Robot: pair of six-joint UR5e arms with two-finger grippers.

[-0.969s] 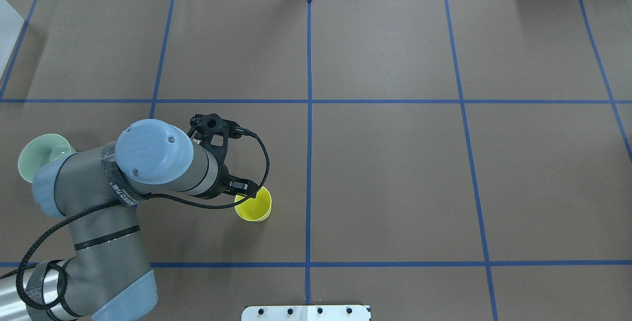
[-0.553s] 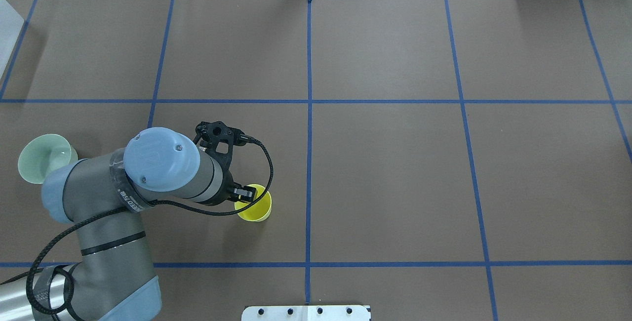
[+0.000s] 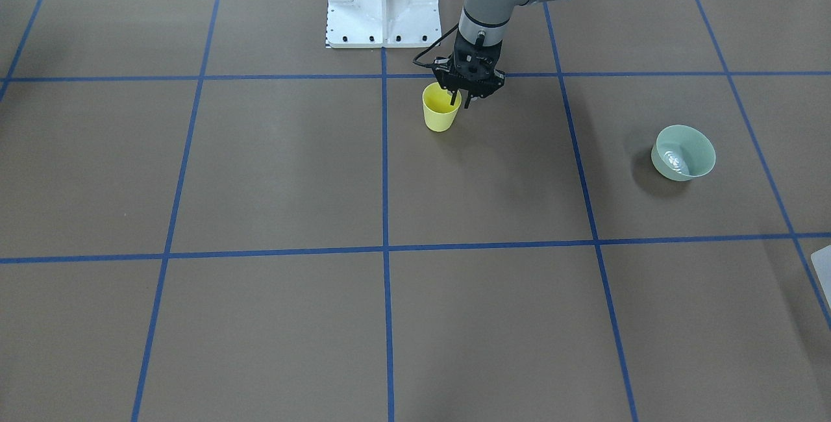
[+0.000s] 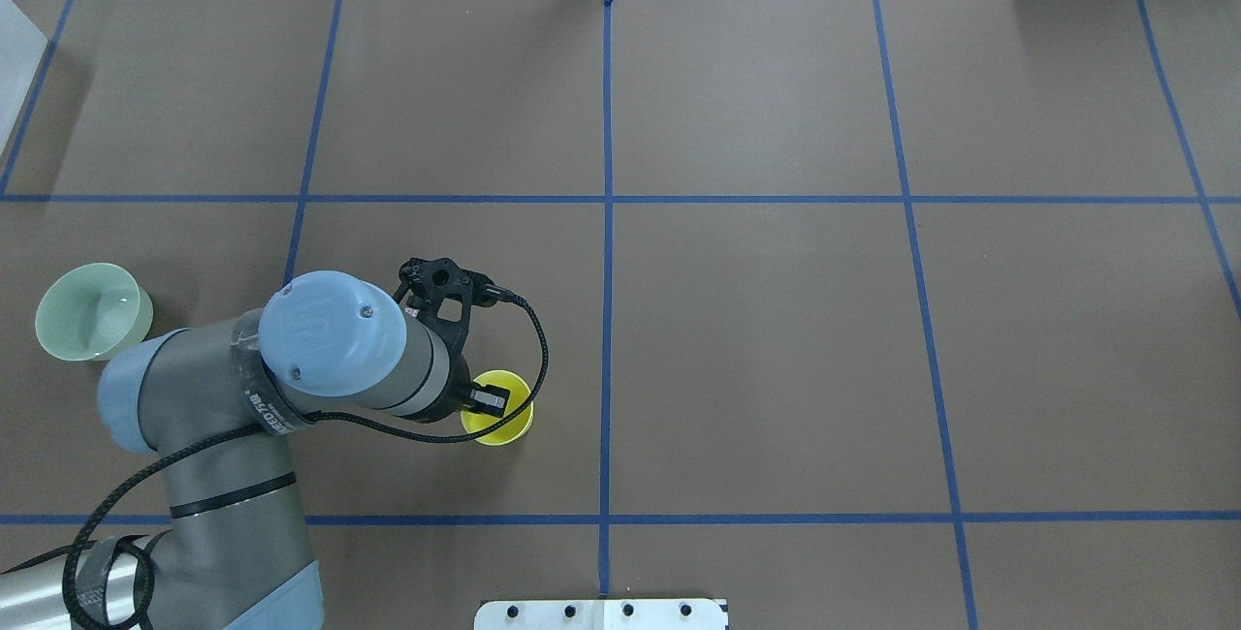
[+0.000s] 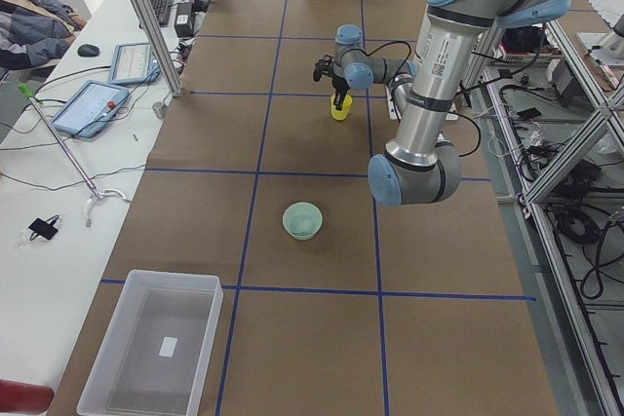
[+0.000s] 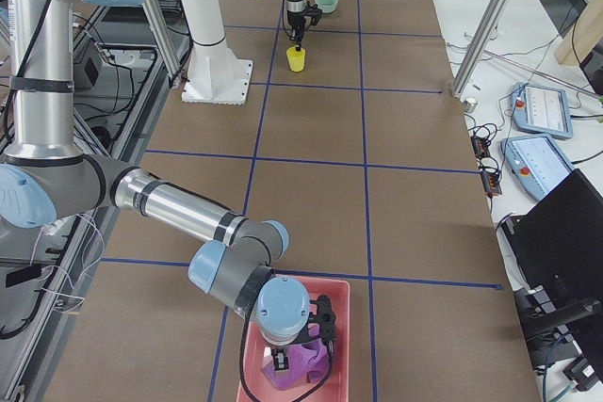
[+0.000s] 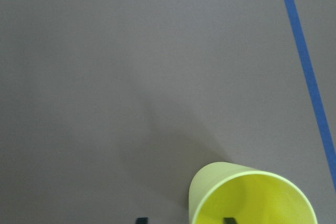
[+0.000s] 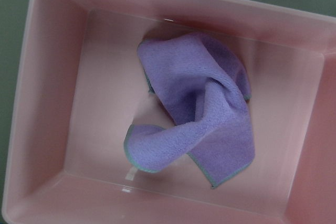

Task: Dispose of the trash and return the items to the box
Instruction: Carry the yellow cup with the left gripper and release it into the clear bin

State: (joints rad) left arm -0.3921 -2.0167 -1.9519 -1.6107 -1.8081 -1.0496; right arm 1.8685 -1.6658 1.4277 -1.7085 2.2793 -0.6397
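Note:
A yellow cup (image 3: 441, 110) stands upright near the robot's base, also seen from above (image 4: 504, 426). My left gripper (image 4: 485, 399) is nearly shut and straddles the cup's rim. The left wrist view shows one fingertip inside the cup (image 7: 252, 198) and the other outside it, with my left gripper (image 7: 185, 220) at the bottom edge. A pale green bowl (image 3: 683, 152) sits apart on my left side. My right gripper (image 6: 281, 361) hangs over a pink bin (image 6: 325, 294) holding a purple cloth (image 8: 205, 108); I cannot tell whether it is open or shut.
A clear plastic box (image 5: 161, 348) stands at the table's left end. The robot's white base plate (image 3: 380, 0) is close behind the cup. Blue tape lines divide the brown table cover (image 4: 776, 339).
My left arm has swung toward the cup and come lower. Its gripper went from the cup's edge to having one finger inside it. The cup and bowl have stayed put.

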